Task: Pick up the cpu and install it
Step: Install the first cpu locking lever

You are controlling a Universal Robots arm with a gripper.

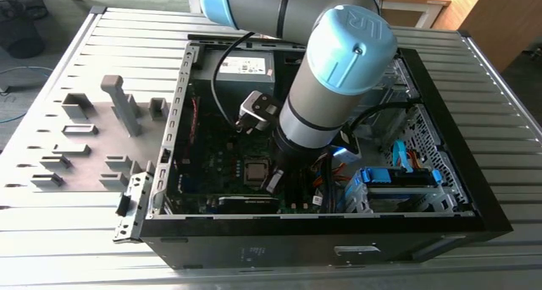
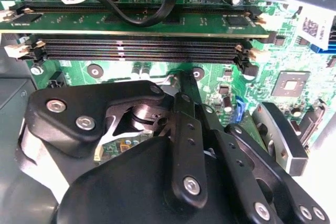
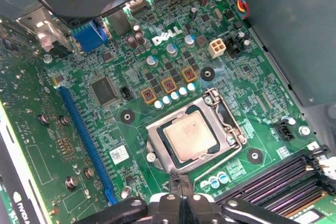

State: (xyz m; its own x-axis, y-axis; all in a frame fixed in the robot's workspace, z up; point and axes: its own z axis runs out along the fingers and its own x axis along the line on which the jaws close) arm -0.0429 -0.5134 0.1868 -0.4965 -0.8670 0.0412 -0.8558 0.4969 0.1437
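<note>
The cpu (image 3: 190, 136), a small square chip with a silver-grey metal top, lies flat in the metal-framed socket (image 3: 155, 139) on the green motherboard (image 3: 126, 145). In the exterior view the cpu (image 1: 256, 171) sits low inside the open computer case, just to the left of the arm's wrist. My gripper (image 3: 181, 180) hangs right at the socket's edge, close beside the chip, its two black fingers pressed together with nothing between them. In the second wrist view the gripper (image 2: 184, 77) points at the board below the memory slots (image 2: 142, 48).
The black case walls (image 1: 440, 112) close in on all sides. A power supply (image 1: 245, 66) sits at the back, a blue drive cage (image 1: 398, 179) on the exterior view's right, a card (image 1: 245, 204) near the front. A grey fixture plate (image 1: 85, 144) lies outside the case.
</note>
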